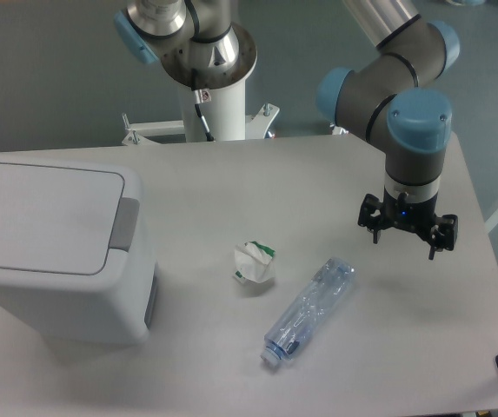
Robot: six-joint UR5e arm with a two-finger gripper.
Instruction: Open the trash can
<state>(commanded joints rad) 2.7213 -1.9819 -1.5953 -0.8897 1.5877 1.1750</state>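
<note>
— Three loose things are sitting on the pale grey table (318, 174), and the biggest is the trash can (53, 252), resting at the left side with its near corner close to the front edge.

— How is its lid lying?

— The flat white lid (44, 215) is lying down, closed, and the grey push-button latch (125, 223) is showing at the lid's right edge, facing the middle of the table. A darker grey panel is showing low on the can's right wall.

— And the arm?

— The arm is reaching in from the upper right, its blue-capped wrist joint (418, 117) pointing straight down. The gripper (408, 233) is hanging over the right part of the table, well apart from the trash can and touching nothing. Its two fingers are standing apart, open, with only bare tabletop showing between them.

— What is lying between the two?

— A crumpled white carton with a green patch (255, 263) is sitting near the middle, just to the right of the can. Beside it, a clear plastic bottle (309, 311) is lying on its side, slanting from upper right down to lower left, its cap end pointing toward the front edge. The robot's white base column (218, 104) is standing behind the far edge of the table.
</note>
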